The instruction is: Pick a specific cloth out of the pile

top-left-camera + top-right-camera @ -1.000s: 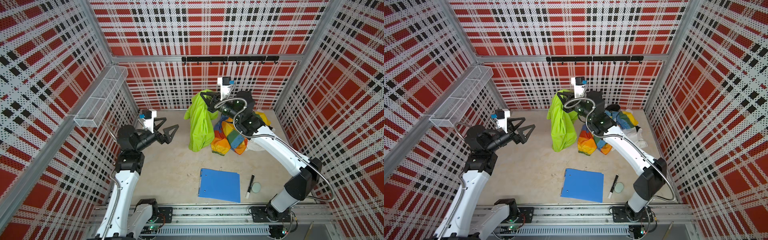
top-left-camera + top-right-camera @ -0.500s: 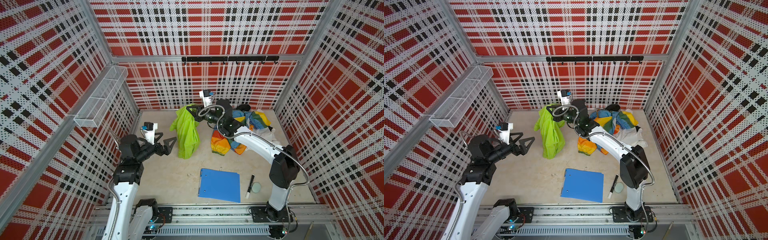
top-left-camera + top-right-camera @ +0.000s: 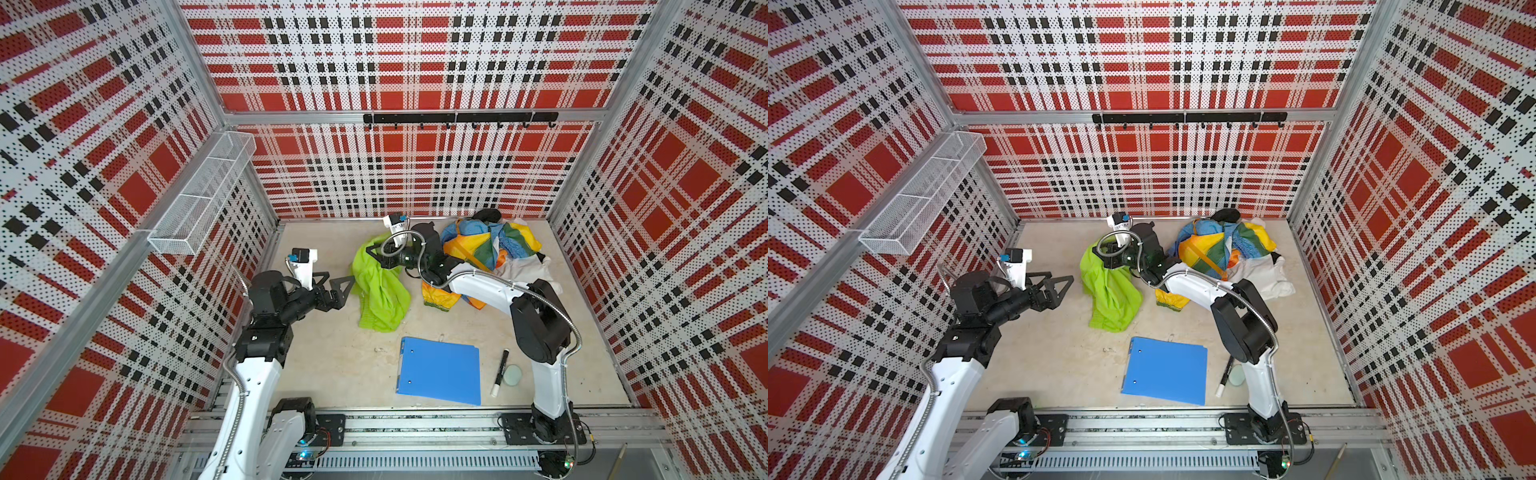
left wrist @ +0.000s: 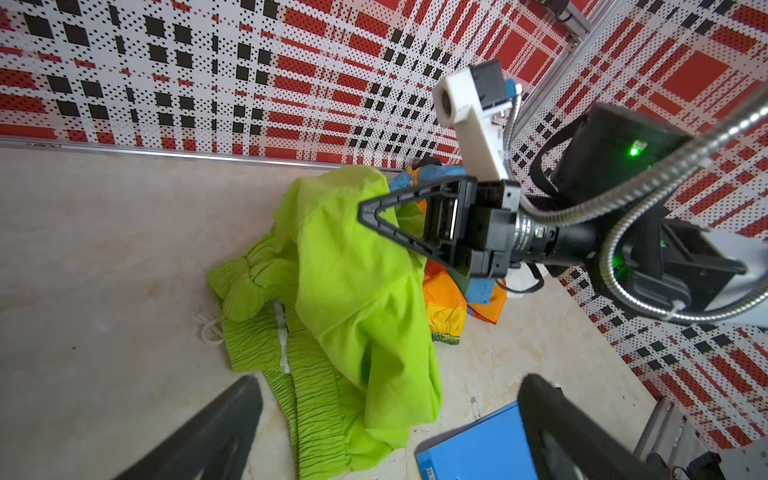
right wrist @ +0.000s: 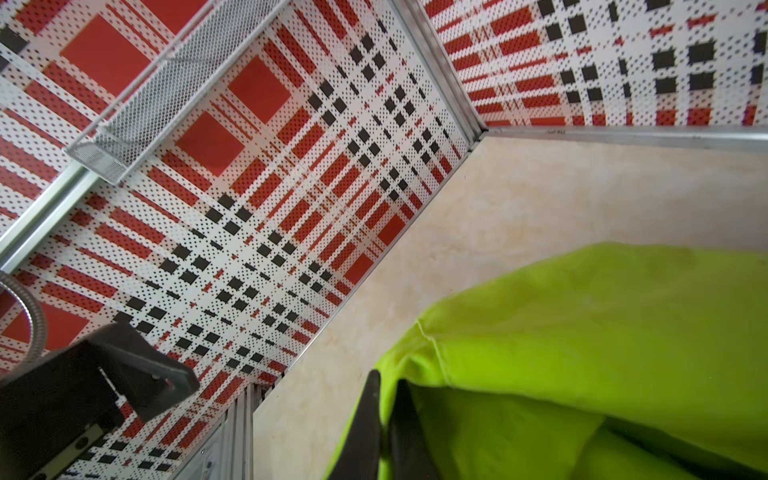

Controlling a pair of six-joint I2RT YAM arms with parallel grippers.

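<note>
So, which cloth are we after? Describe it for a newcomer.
On the beige floor near the back wall, look left of the multicoloured pile. The cloth slumps there, beyond the blue folder, its top pinched in the right hand. It alone is plain lime green.

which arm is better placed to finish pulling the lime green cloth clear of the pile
Right. The right hand is shut on the lime green cloth, holding it up beside the pile with its lower end on the table. The left hand hangs open and empty nearby.
</note>
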